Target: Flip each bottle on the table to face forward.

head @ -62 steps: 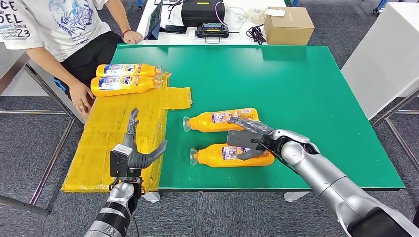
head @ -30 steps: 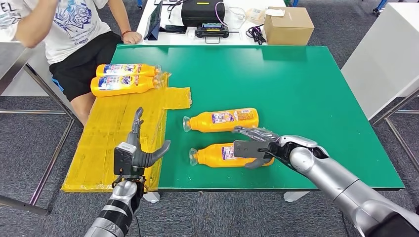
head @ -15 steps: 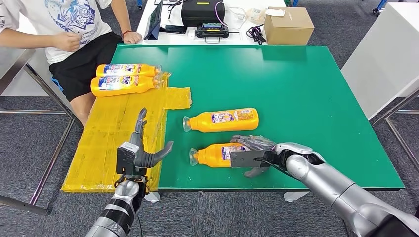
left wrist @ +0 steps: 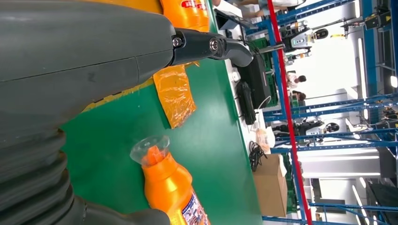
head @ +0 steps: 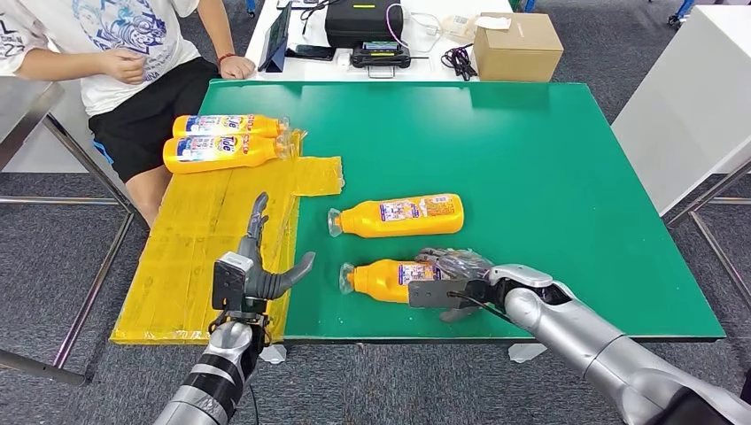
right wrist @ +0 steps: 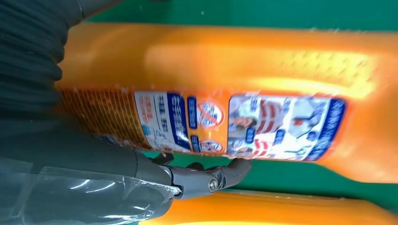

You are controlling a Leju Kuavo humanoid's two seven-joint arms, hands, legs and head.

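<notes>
Down at the near edge of the green-topped bench (head: 549, 168), the robot's right hand (head: 452, 282) lies over the body of the nearest orange plastic bottle (head: 383, 278), dark fingers (head: 447, 259) reaching down along its far side and the thumb on the near side; whether the grip has fully closed cannot be told, though the right wrist view shows a fingertip against the blue-and-white label (right wrist: 239, 124). That bottle lies on its side, long axis running across the bench, its clear cap pointing toward the robot's left. Just beyond it, a second orange plastic bottle (head: 398, 215) lies parallel, cap pointing the same way, the two close but apart. Two more orange bottles (head: 226, 140) rest side by side on the yellow taped sheet (head: 190, 257) at the bench's far left corner, caps pointing toward the robot's right, near a seated person (head: 115, 53). The left hand (head: 252, 266) hovers open over the yellow sheet, holding nothing. Smooth and rigid, such bottles would likely roll readily and slip under a loose hold; the broad labelled midsection looks the surest place to grasp.
</notes>
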